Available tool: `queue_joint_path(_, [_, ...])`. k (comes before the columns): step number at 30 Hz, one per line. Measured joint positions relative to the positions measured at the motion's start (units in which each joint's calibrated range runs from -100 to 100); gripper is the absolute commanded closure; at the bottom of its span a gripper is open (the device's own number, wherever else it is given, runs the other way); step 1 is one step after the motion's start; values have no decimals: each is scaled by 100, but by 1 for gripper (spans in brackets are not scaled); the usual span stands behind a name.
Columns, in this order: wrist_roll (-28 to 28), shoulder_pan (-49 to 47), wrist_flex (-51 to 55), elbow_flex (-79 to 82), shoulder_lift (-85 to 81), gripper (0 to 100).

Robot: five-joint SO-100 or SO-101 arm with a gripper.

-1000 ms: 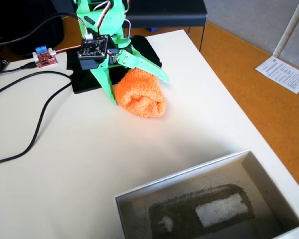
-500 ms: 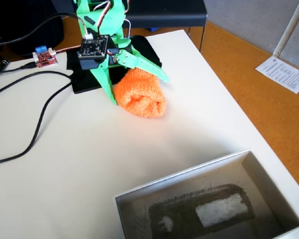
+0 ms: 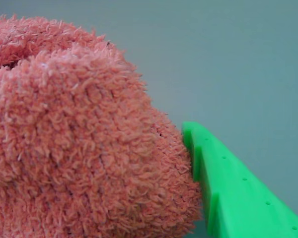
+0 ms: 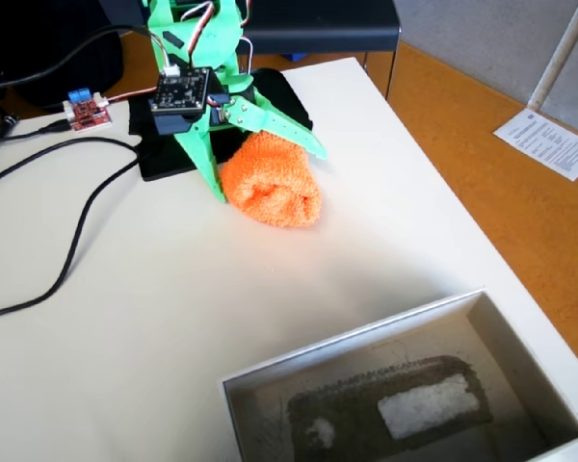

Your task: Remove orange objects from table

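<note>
A green arm reaches down from twelve o'clock in the fixed view, its gripper tilted toward the white table, fingers spread around a fuzzy orange rolled cloth lying between them. An open white box with a flat dark patch on its floor sits at five o'clock, well apart.

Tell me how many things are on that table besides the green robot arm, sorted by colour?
Orange: 1, the fluffy rolled cloth between the gripper fingers.
Dark grey with white patches: 1, the flat patch on the box's floor.
White: 1, the open box.
Red: 1, the small circuit board.
Black: 1, the mat under the arm, plus black cables too tangled to count.
Total: 5 things.
</note>
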Motion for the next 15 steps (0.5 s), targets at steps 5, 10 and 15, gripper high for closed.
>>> queue_joint_path(5, [-15,-115,0,0,0,43])
queue_joint_path(10, [-20,-303,-10,0,9,43])
queue_joint_path(15, [571,-189,-318,-581,1027,43])
